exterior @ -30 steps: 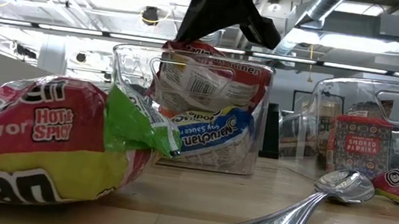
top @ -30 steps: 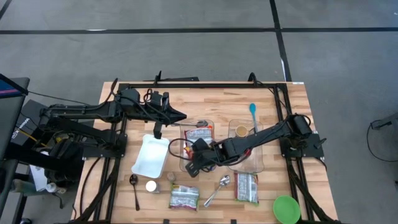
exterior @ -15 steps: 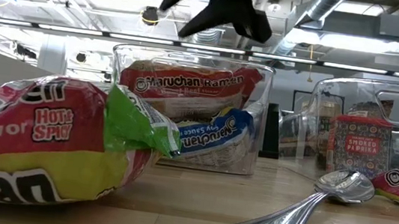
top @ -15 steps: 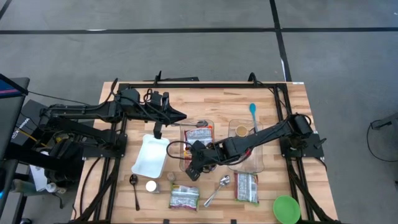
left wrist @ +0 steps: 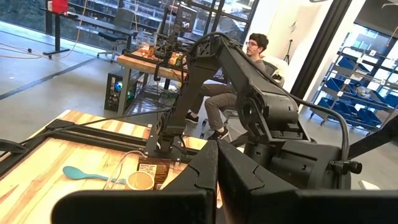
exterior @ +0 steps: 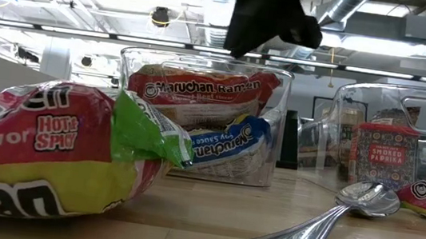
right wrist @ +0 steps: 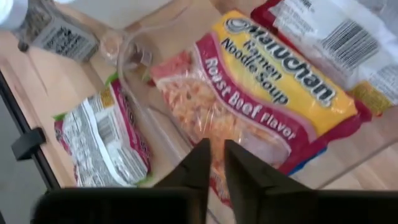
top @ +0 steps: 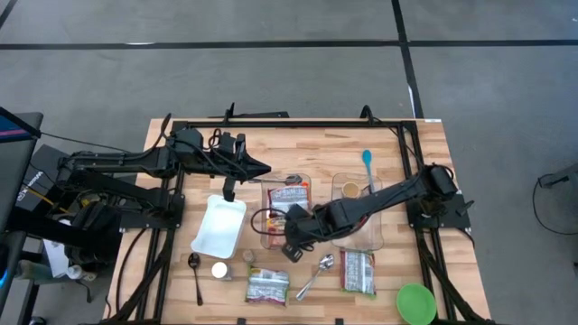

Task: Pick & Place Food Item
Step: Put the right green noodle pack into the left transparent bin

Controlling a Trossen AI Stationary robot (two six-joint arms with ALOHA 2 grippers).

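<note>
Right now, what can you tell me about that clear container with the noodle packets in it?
The clear container is a see-through, plastic-looking tub standing upright on the wooden table. Inside, a red and yellow Roast Beef ramen packet lies on top of a blue-labelled packet. The right gripper hangs over its near edge, apart from it.

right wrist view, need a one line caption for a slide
Right tool, fingers nearly together and empty, above a roast beef ramen packet lying in the clear container.

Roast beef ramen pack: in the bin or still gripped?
In. The roast beef ramen pack lies inside the clear bin; the right gripper hovers above, holding nothing.
</note>
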